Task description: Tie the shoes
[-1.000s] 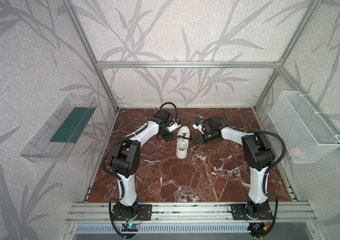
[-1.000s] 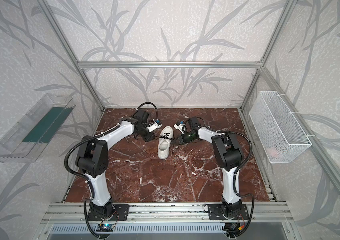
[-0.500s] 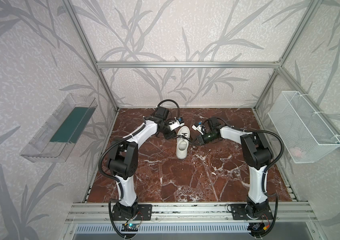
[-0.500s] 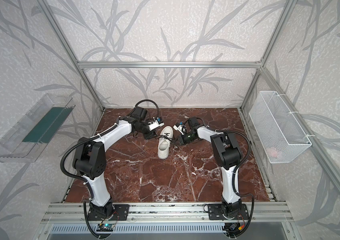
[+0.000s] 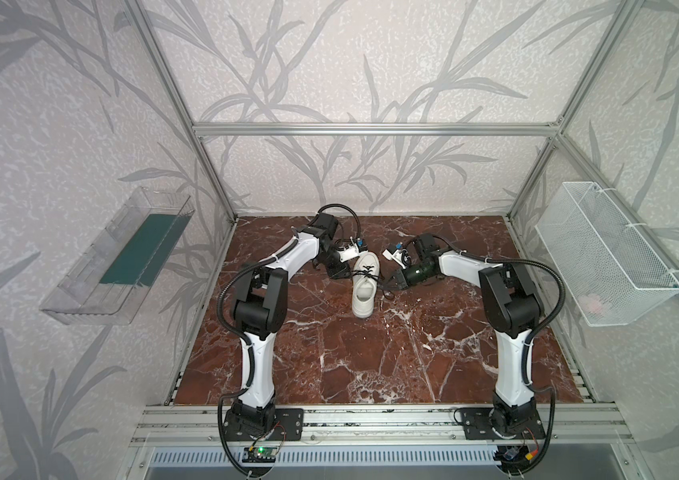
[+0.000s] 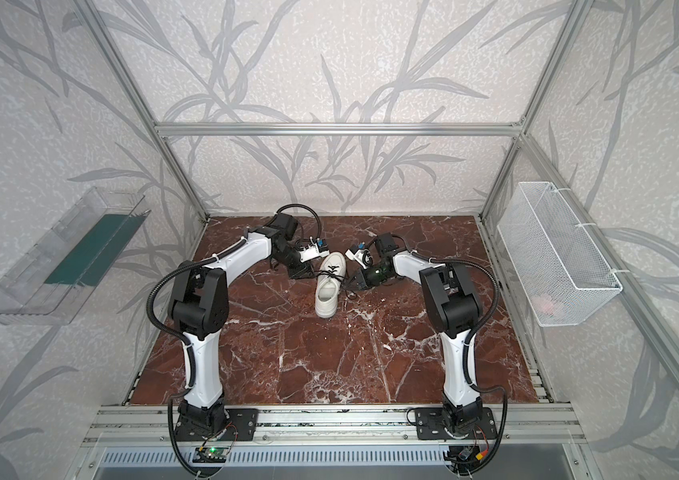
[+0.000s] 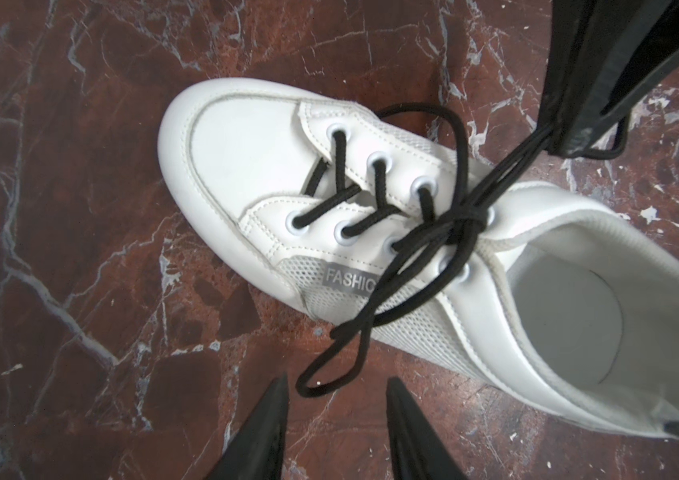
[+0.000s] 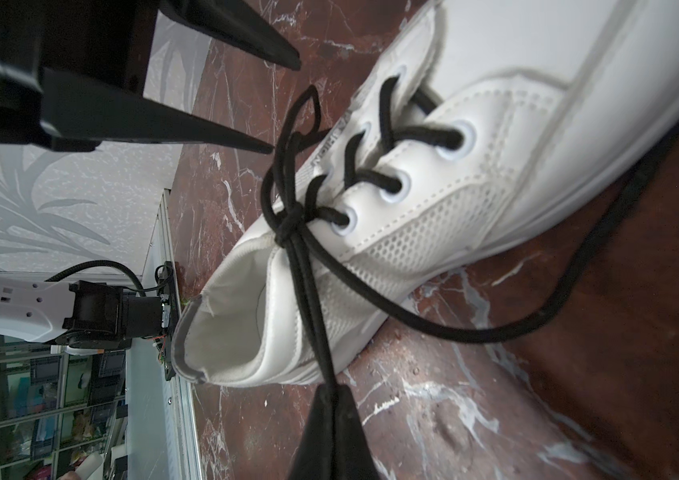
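shoe: white low-top sneaker with a thick sole stands upright toward the back of the red-brown marble desk, between the two arms, toe to the far wall.
laces: long thin black laces are cinched into a knot over the top eyelets. one slack loop drapes off the shoe's side, and a doubled strand runs taut the other way.
right pincer: the right pincer is clamped on that doubled strand of black laces, drawn away from the knot. it looks like an anchor, so the knot holds tension.
left pincer: the left pincer has its jaws apart, tips low by the desk, with the slack loop's end lying between them. lined up to pinch, nothing gripped yet.
step: by my read, catching the second loop to pull the bow snug.
risk: the loop is thin and limp and could slip the tips; a lopsided pull might drag the shoe.
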